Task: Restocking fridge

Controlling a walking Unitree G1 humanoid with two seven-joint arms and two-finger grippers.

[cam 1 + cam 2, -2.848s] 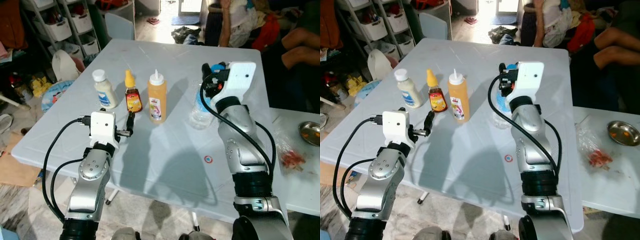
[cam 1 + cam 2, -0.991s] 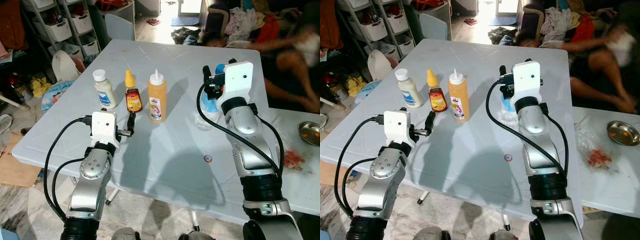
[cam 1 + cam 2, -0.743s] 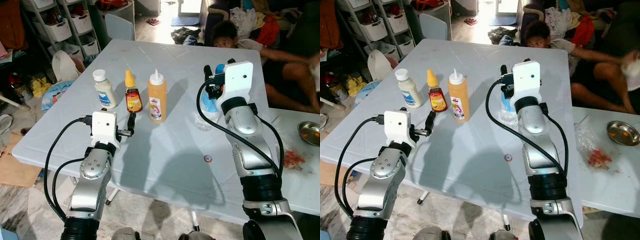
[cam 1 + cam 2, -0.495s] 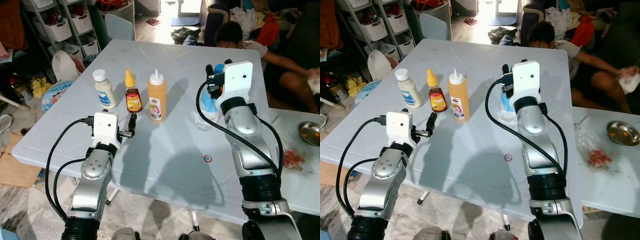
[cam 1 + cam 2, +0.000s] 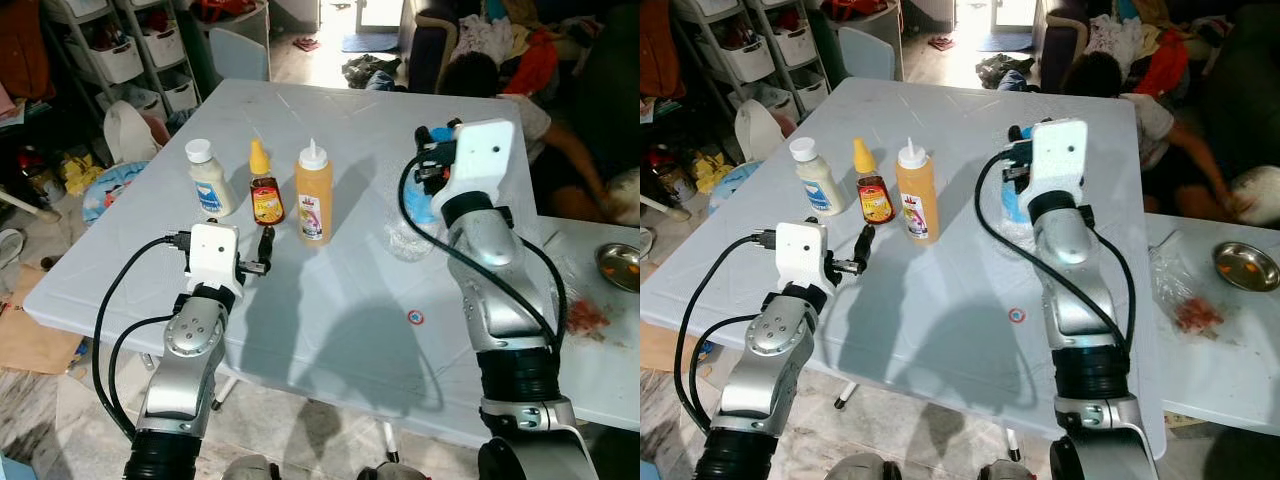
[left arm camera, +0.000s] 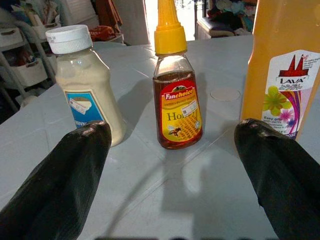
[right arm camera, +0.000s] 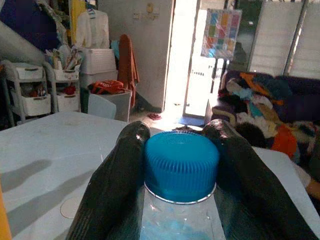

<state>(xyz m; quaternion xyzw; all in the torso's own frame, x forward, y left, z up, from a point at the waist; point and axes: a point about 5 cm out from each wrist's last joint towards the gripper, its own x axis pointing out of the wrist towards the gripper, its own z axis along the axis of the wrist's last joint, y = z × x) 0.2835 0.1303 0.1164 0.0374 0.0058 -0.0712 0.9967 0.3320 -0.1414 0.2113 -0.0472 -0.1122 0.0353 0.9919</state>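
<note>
**Right gripper clamped on water bottle neck; left gripper spread before honey**

Right gripper (image 7: pixel 181 165): both black fingers pressed against the blue cap of the water bottle (image 7: pixel 181 200), one on each side, grasping it at the neck. In the head views the bottle (image 5: pixel 412 225) stands on the white table (image 5: pixel 330 300), toward the robot's right, well apart from the three condiments.

Left gripper (image 6: pixel 172 165): fingers spread wide, holding nothing, low over the table and pointed at the honey bottle (image 6: pixel 176 97). Its tips sit near the bottles but not touching.

Condiment row, robot's left to right: mayonnaise bottle (image 5: pixel 209 178), honey bottle, orange sauce bottle (image 5: pixel 313 195). All upright, side by side.

A person (image 5: pixel 1140 90) sits beyond the table's far right corner. A metal bowl (image 5: pixel 1245 265) rests on the neighbouring table.
</note>
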